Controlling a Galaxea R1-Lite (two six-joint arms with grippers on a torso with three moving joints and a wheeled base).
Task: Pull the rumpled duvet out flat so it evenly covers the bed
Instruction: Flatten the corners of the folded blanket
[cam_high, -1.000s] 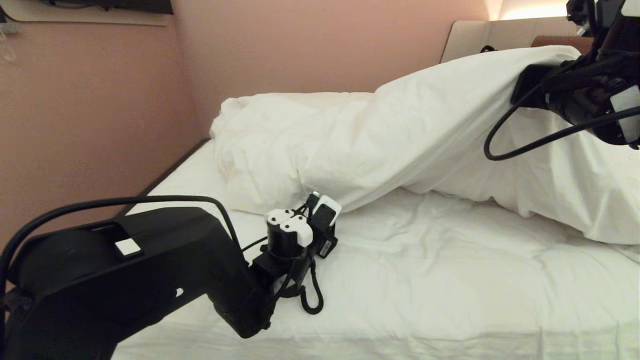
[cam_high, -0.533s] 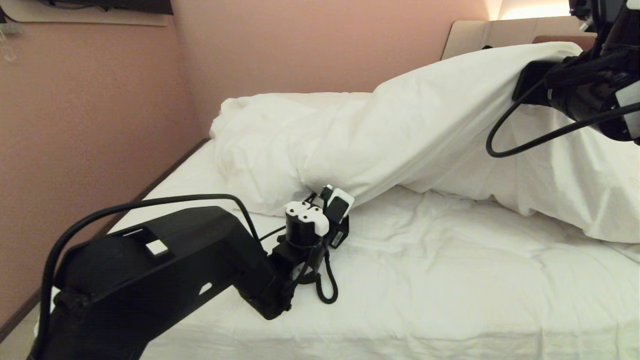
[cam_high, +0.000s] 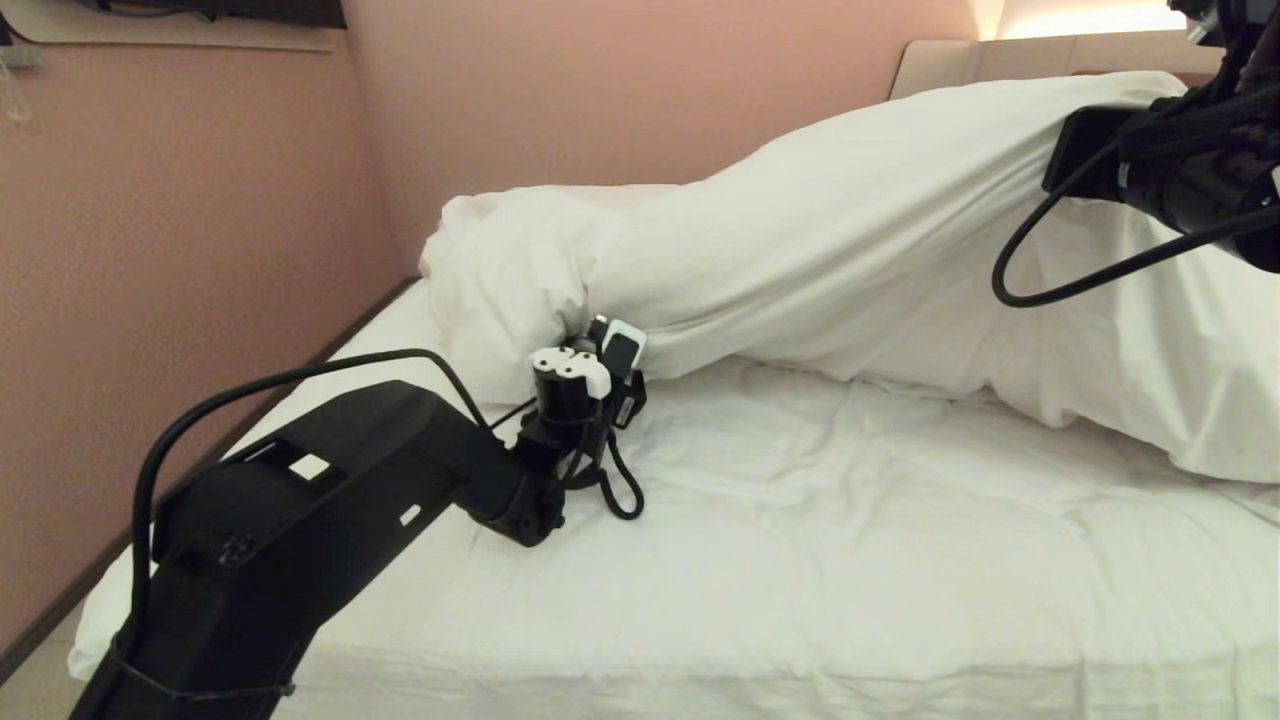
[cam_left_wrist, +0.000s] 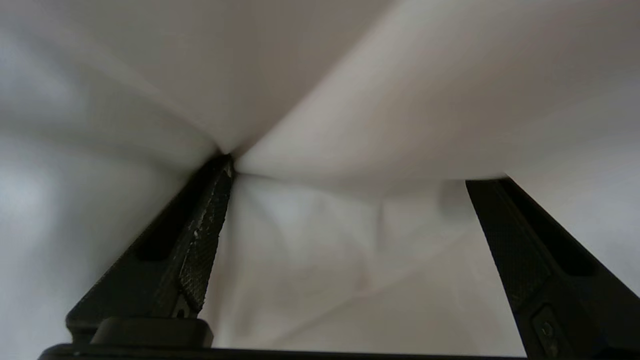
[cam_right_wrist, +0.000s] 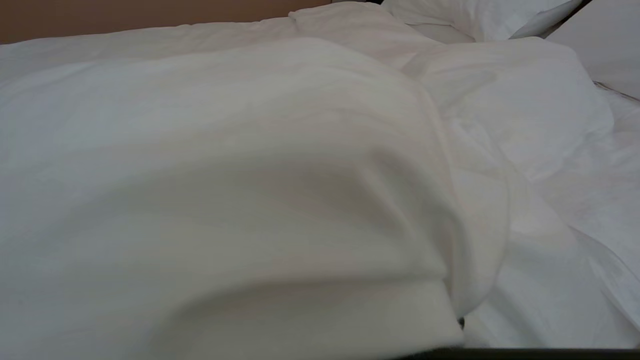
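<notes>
The white duvet (cam_high: 850, 250) lies bunched in a long roll across the far half of the bed (cam_high: 800, 560). Its right end is held up in the air. My left gripper (cam_high: 602, 338) is pressed against the roll's lower edge near its left end. In the left wrist view this gripper (cam_left_wrist: 357, 172) is open, its black fingers (cam_left_wrist: 200, 240) are spread wide, and a duvet fold (cam_left_wrist: 350, 90) drapes over their tips. My right gripper (cam_high: 1062, 165) is buried in the raised end at the upper right and shut on it. In the right wrist view the duvet (cam_right_wrist: 225, 175) hides the fingers.
A pink wall (cam_high: 150, 250) runs close along the bed's left side. The beige headboard surround (cam_high: 1000, 60) shows behind the lifted duvet. White pillows (cam_right_wrist: 475, 17) lie beyond the duvet. The creased sheet is bare across the near half of the bed.
My left arm has reached further across the bed, and its gripper has pushed in under the duvet's edge. The right gripper has carried the duvet's raised end slightly higher and to the right.
</notes>
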